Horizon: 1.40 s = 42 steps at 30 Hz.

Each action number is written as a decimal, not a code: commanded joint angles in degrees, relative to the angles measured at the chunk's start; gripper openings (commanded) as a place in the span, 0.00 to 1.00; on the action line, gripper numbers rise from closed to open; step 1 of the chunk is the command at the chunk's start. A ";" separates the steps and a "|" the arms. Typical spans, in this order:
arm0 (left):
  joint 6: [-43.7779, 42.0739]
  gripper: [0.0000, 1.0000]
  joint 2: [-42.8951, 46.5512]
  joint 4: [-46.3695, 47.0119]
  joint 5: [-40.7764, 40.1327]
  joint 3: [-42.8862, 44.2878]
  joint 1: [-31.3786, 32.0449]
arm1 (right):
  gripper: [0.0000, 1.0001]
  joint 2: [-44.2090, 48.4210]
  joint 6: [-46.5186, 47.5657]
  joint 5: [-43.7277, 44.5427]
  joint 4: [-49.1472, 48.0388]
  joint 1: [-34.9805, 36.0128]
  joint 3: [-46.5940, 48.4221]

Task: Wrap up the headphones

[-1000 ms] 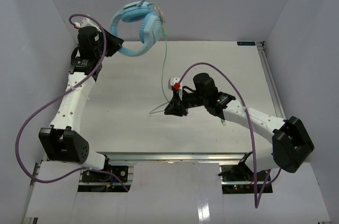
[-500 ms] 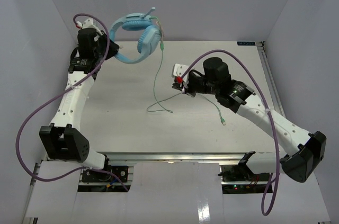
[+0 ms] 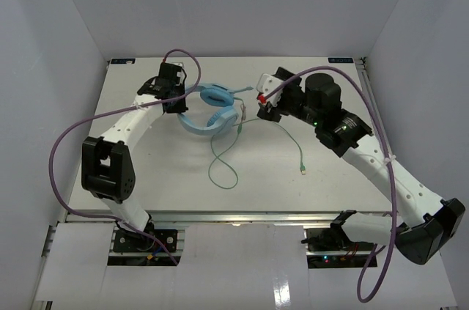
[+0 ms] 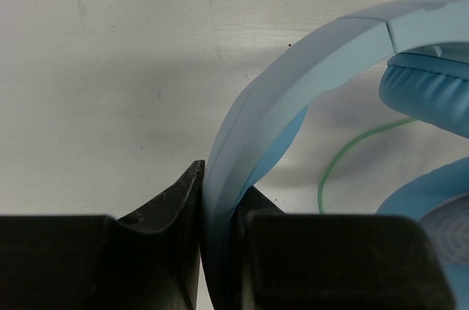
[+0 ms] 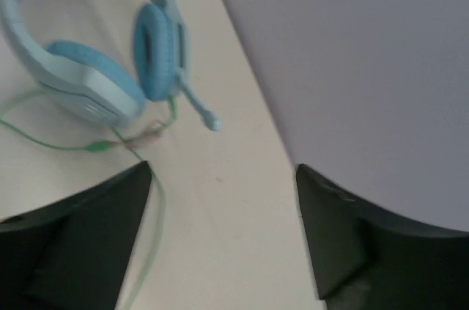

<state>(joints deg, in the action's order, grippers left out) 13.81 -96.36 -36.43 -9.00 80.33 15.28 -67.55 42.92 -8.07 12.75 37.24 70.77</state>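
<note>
**Pale-blue headphones (image 3: 212, 113) clamped at the band by the left arm, right jaws wide apart**

The headphones sit low over the white table (image 3: 168, 178), in its far half and a little left of the middle. The left gripper (image 4: 220, 178) has its two black fingers (image 4: 157, 222) shut tight on the curved headband (image 4: 293, 61). In the left wrist view the band rises from between them and arcs away to the right, with a soft shadow on the tabletop beneath it. From above, the headband bows toward the left. The two padded earcups (image 5: 152, 50) sit close together at its right end, seemingly resting on the surface. A thin microphone boom (image 5: 196, 106) sticks out from one cup.

The pale-green cable (image 4: 343, 149) leaves the earcups on their near side. It runs nearward across the table and curls into a loose loop around the middle. A second stretch trails off to the right and ends in the plug (image 3: 303, 171), which lies flat on the table, well apart from the headphones.

The right gripper (image 5: 223, 172) hovers just right of the earcups, pointing toward them. Its jaws stand wide apart with only bare tabletop between them, and it holds nothing. The cable runs well below its fingers. Thick purple robot cables (image 3: 50, 160) arch over both arms.
</note>
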 commanded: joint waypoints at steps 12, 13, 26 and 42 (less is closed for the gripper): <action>17.89 0.00 17.89 5.72 16.03 16.14 -8.45 | 0.90 -1.44 -52.13 -35.81 -40.11 -7.59 -29.39; 18.50 0.00 18.36 5.73 16.81 16.45 -8.51 | 0.90 -2.62 -54.07 -35.93 -43.23 -7.64 -29.28; 21.57 0.00 23.00 5.05 22.92 15.53 -8.46 | 0.90 -17.74 -49.79 -41.78 -61.45 -6.31 -14.24; 24.07 0.00 24.74 5.67 25.00 15.81 -8.51 | 0.78 -27.99 -61.01 -51.71 -84.70 5.53 -18.06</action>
<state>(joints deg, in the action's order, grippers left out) 34.42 -74.76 -34.48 14.15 93.78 6.90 -95.04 -14.19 -56.01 -59.62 40.40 54.83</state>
